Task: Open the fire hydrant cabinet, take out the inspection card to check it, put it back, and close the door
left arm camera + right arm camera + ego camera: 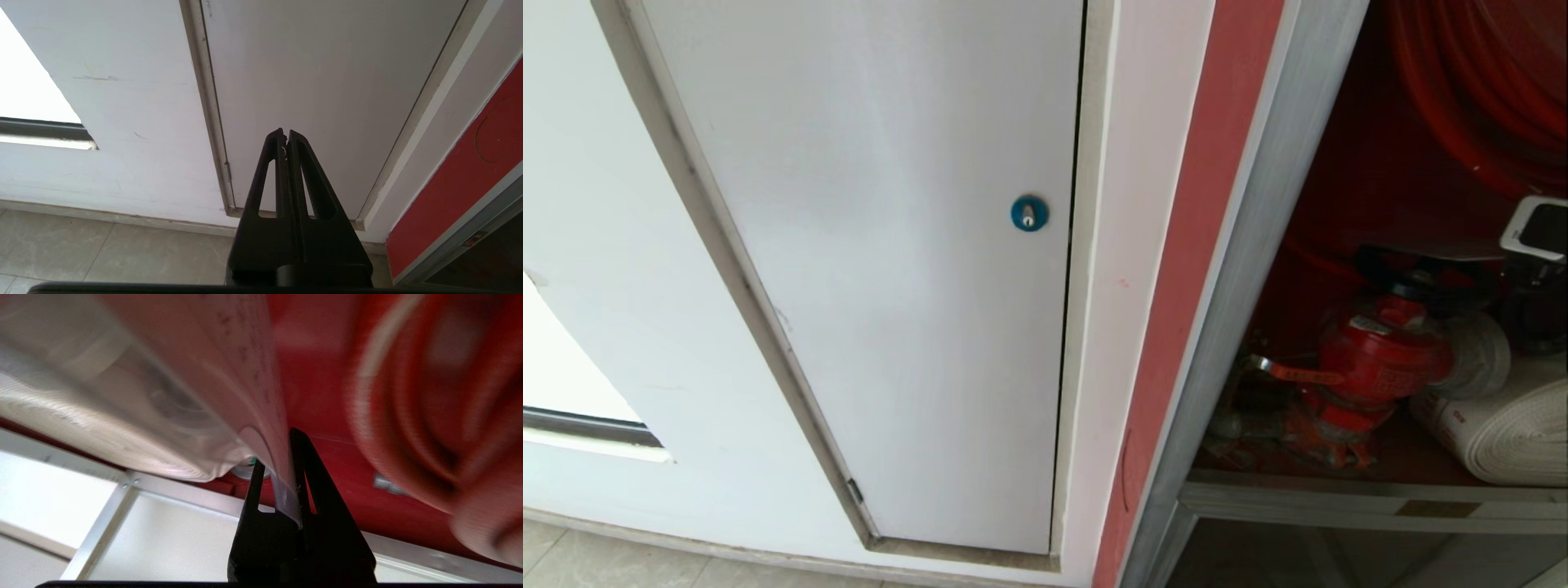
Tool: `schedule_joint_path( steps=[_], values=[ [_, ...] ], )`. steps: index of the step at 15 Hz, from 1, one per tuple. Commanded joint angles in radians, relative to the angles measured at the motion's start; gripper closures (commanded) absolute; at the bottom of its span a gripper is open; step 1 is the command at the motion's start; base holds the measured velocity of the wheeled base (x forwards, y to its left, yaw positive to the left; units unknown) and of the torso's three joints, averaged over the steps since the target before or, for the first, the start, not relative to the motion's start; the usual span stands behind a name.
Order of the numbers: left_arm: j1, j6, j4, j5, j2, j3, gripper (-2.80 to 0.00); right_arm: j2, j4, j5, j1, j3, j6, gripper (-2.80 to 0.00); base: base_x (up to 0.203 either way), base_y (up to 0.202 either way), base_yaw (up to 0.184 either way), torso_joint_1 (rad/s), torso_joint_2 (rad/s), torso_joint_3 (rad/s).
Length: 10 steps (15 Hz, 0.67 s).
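A: Far left?
B: The left pincer [285, 134], tips pressed together on nothing, points at a white panel door [882, 245] with a blue lock [1029, 213]; floor [102, 245] below.
A: And right of that?
B: The cabinet [1250, 245] stands open. Inside: red reel [1478, 90], red valve [1380, 359], white hose [1511, 425].
A: The card [253, 375]?
B: Clamped edge-on in the right pincer [282, 461], inside the cabinet, its long axis running away from the tips, between hose and reel.
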Motion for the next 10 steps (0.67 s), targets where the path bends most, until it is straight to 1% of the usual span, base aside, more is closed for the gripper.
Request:
schedule_joint_path(
  steps=[1, 4, 6, 7, 10],
  values=[
    [0.000, 0.000, 0.000, 0.000, 0.001, 0.000, 0.00, 0.009, -0.004, 0.000, -0.003, 0.023, -0.006, 0.00, 0.000, 0.000, 0.000, 0.000, 0.00, 0.000],
    [0.000, 0.000, 0.000, 0.000, 0.001, 0.002, 0.00, 0.015, -0.035, 0.002, -0.004, 0.054, -0.005, 0.00, 0.000, 0.000, 0.000, 0.000, 0.00, 0.000],
    [0.000, 0.000, 0.000, -0.001, 0.001, 0.000, 0.00, 0.039, -0.138, 0.003, -0.006, 0.093, -0.008, 0.00, 0.000, 0.000, 0.000, 0.000, 0.00, 0.000],
    [0.000, 0.000, 0.000, 0.000, 0.001, 0.000, 0.00, 0.046, -0.167, 0.003, -0.006, 0.107, -0.010, 0.00, 0.000, 0.000, 0.000, 0.000, 0.00, 0.000],
    [0.000, 0.000, 0.000, -0.001, 0.001, 0.000, 0.00, 0.048, -0.169, 0.003, -0.008, 0.109, -0.013, 0.00, 0.000, 0.000, 0.000, 0.000, 0.00, 0.000]
  ],
)
